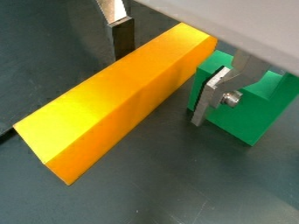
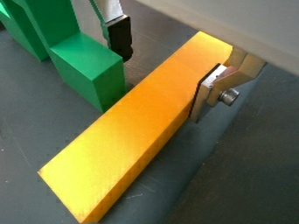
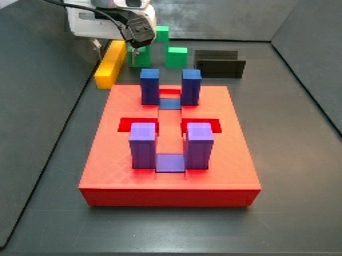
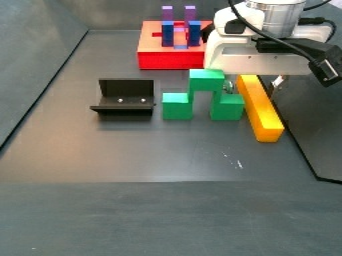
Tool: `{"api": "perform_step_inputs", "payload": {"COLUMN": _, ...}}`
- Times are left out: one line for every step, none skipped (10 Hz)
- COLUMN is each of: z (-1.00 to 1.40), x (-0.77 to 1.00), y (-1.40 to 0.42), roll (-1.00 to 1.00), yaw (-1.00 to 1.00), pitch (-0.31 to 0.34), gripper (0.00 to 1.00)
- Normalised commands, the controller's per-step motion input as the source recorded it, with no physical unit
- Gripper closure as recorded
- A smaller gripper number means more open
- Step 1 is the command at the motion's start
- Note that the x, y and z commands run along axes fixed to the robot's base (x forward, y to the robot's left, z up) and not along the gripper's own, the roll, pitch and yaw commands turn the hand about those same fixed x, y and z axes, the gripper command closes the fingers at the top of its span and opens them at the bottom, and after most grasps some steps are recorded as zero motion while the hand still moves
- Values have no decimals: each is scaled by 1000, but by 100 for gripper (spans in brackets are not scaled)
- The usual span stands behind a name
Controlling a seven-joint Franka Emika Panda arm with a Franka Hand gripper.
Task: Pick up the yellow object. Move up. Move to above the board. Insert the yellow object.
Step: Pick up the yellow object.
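The yellow object (image 1: 117,101) is a long yellow-orange bar lying flat on the dark floor; it shows in both wrist views (image 2: 135,140) and both side views (image 3: 110,62) (image 4: 262,110). My gripper (image 1: 163,68) is low over the middle of the bar and open, with one finger on each long side (image 2: 163,66). One finger (image 2: 208,92) is against the bar's side. The other finger (image 2: 118,39) stands off it with a gap. The board (image 3: 167,150) is a red slab bearing upright blue and purple blocks, apart from the bar (image 4: 171,50).
A green stepped block (image 4: 207,95) sits right beside the bar, close to one finger (image 1: 251,109) (image 2: 70,61). The dark fixture (image 4: 123,98) stands further off (image 3: 221,65). Grey walls ring the floor.
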Motion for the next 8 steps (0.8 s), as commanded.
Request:
{"api": "perform_step_inputs", "payload": {"z": 0, "x": 0, "y": 0, "roll": 0, "yaw": 0, "pitch": 0, "gripper": 100}}
{"api": "perform_step_inputs", "payload": {"z": 0, "x": 0, "y": 0, "roll": 0, "yaw": 0, "pitch": 0, "gripper": 100}}
{"api": "perform_step_inputs", "payload": {"z": 0, "x": 0, "y": 0, "roll": 0, "yaw": 0, "pitch": 0, "gripper": 100}}
{"api": "perform_step_inputs", "payload": {"z": 0, "x": 0, "y": 0, "roll": 0, "yaw": 0, "pitch": 0, "gripper": 100}}
{"api": "perform_step_inputs", "payload": {"z": 0, "x": 0, "y": 0, "roll": 0, "yaw": 0, "pitch": 0, "gripper": 100}}
{"api": "perform_step_inputs", "payload": {"z": 0, "x": 0, "y": 0, "roll": 0, "yaw": 0, "pitch": 0, "gripper": 100}}
{"api": "perform_step_inputs", "payload": {"z": 0, "x": 0, "y": 0, "roll": 0, "yaw": 0, "pitch": 0, "gripper": 100}}
{"api": "perform_step_inputs", "payload": {"z": 0, "x": 0, "y": 0, "roll": 0, "yaw": 0, "pitch": 0, "gripper": 100}}
